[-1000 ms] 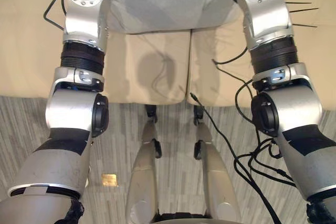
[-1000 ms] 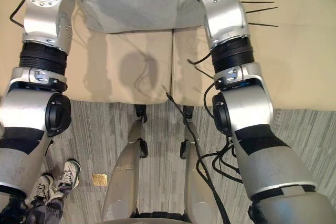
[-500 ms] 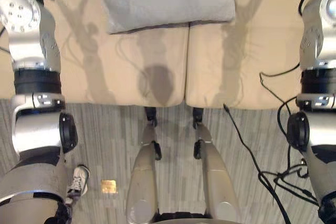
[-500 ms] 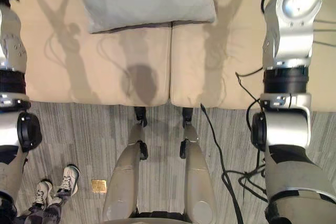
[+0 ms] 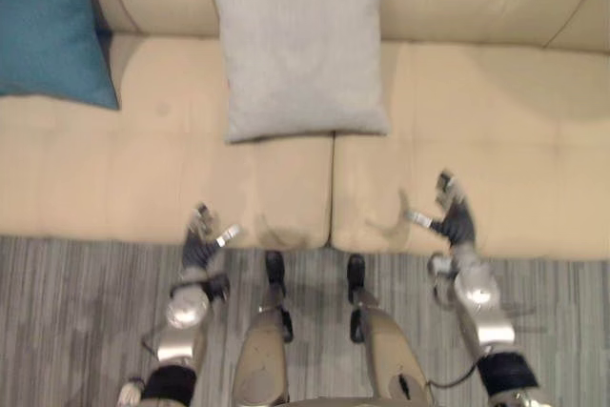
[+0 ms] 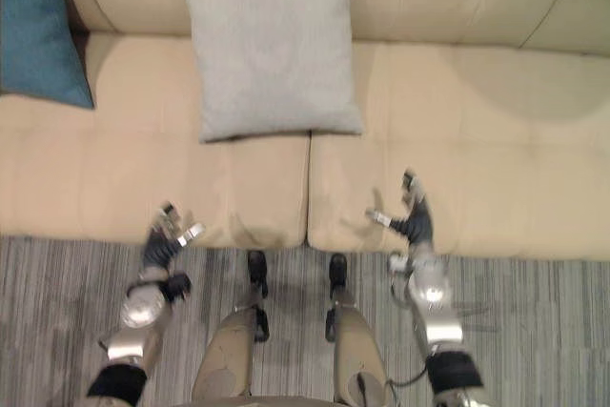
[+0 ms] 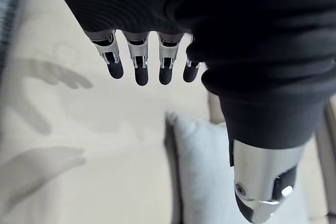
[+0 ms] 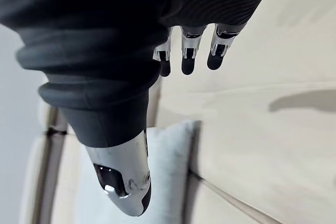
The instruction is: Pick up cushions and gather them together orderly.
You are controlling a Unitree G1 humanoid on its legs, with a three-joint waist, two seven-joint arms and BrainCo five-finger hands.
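Pale grey fabric covers the square cushion [image 5: 300, 45] at the middle of the beige sofa [image 5: 496, 140]. Its top edge is against the tufted backrest. Its lower edge lies on the seat, mostly on the left seat pad and just across the seam onto the right one. A teal cushion [image 5: 48, 30] sits further to the robot's left, against the backrest, with a strip of bare sofa between the two cushions.

The left hand [image 5: 200, 247] hovers at the front edge of the left seat pad, and the right hand [image 5: 456, 221] is over the front of the right seat pad. Both are well apart from either cushion. In the wrist views the left fingers [image 7: 139, 69] and the right fingers [image 8: 188, 59] are straight and spread a little, holding nothing, with the grey cushion beyond them. A grey striped carpet [image 5: 76, 312] runs along the sofa's front.
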